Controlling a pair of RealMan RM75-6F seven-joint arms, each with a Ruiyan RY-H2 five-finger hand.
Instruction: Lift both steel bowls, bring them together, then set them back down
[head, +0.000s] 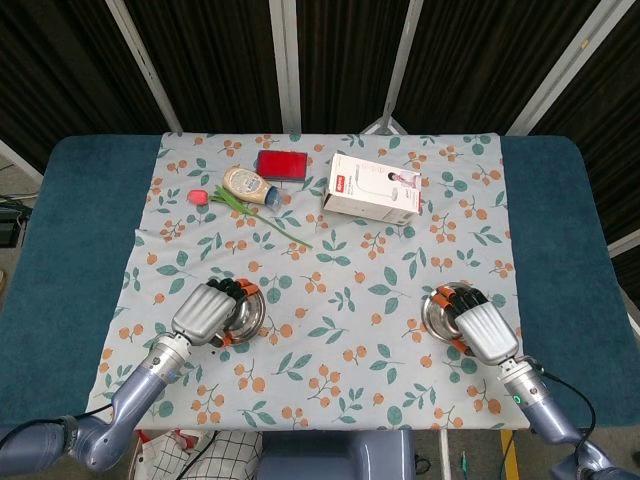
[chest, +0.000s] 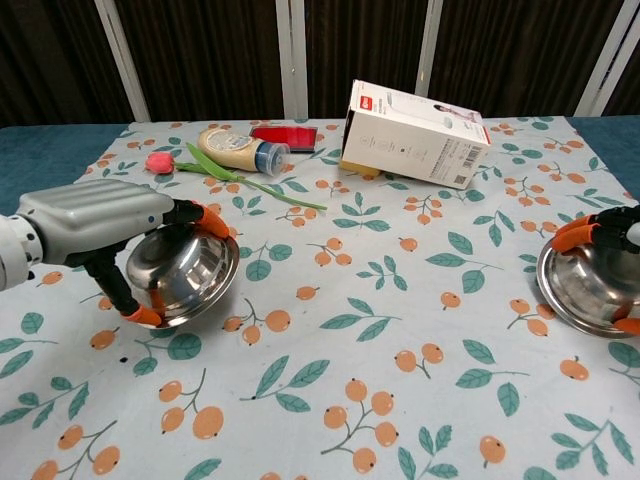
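Two steel bowls are sitting low over a floral tablecloth (chest: 380, 400), well apart — the left bowl (chest: 185, 280) tilted, the right bowl (chest: 590, 290) near the cloth's edge. The left hand (head: 205, 312) is grasping its bowl's rim; the right hand (head: 480, 325) is gripping the other's rim.

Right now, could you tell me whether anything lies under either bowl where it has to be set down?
Nothing visible does. The left hand holds its bowl tilted over bare cloth; the right hand holds its bowl low over bare cloth too.
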